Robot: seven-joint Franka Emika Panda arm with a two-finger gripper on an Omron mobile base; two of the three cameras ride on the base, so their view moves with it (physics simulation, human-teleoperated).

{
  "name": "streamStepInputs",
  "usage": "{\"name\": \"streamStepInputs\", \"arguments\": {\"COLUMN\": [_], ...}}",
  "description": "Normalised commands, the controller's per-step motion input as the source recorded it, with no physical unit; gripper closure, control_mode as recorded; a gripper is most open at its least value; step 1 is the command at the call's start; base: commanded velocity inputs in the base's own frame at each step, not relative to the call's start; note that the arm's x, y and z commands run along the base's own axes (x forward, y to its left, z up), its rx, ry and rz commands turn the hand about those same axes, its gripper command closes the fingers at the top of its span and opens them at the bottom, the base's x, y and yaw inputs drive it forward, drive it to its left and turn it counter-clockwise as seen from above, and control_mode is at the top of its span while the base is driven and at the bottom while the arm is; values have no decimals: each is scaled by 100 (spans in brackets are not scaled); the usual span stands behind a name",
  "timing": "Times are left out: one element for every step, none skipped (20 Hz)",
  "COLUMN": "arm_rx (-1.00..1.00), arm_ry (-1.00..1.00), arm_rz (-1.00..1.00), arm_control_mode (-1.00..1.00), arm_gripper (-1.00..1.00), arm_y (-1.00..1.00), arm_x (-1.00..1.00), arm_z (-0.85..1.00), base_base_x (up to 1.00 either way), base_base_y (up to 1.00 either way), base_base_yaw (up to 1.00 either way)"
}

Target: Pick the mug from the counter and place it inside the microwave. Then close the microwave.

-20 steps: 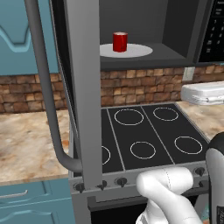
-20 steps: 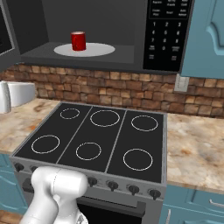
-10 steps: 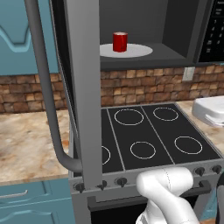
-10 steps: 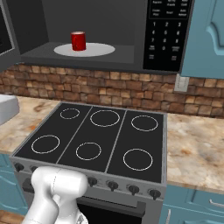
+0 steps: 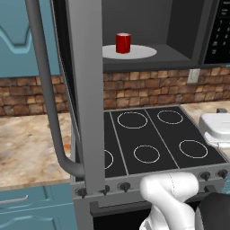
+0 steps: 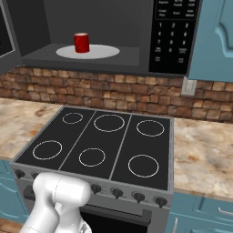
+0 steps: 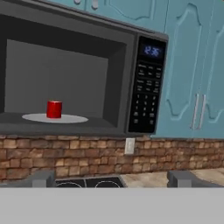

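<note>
Microwave door (image 5: 83,90) cut off by the top edge of the left base view, upper end of its bar handle (image 5: 47,90) lost there too. Keypad (image 5: 218,31) cropped at the right edge there, its button labels too small to read. Mug (image 7: 54,109) handle not discernible; white object (image 5: 215,130) above the counter (image 5: 31,143) cut by the frame edge, the robot's own hand.

Premises are a domestic kitchen. Evidence: a black glass stovetop (image 6: 98,144) set into a mottled stone worktop (image 6: 202,154), a brick backsplash (image 6: 113,93), teal cabinets (image 7: 194,65), and a built-in microwave (image 7: 109,83) mounted above the range.
</note>
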Motion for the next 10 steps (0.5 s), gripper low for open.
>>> {"name": "streamStepInputs", "arguments": {"arm_rx": [-1,0,0,0,0,0,0,0,0,0], "arm_ry": [-3,-5,-4,-3,-3,-3,-5,-5,-3,-2], "arm_rz": [-28,-25,-22,-21,-21,-20,-18,-16,-14,-13], "arm_control_mode": [-100,-100,-100,-100,-100,-100,-100,-100,-100,-100], "arm_gripper": [-100,-100,-100,-100,-100,-100,-100,-100,-100,-100], "arm_y": [-8,-4,0,0,0,0,0,0,0,0], "arm_x": [-51,-49,-43,-44,-41,-47,-48,-49,-54,-53], "arm_z": [0,0,1,1,1,0,0,0,0,0], "base_base_x": [0,0,0,0,0,0,0,0,0,0], "base_base_y": [0,0,0,0,0,0,0,0,0,0], "base_base_yaw": [0,0,0,0,0,0,0,0,0,0]}}
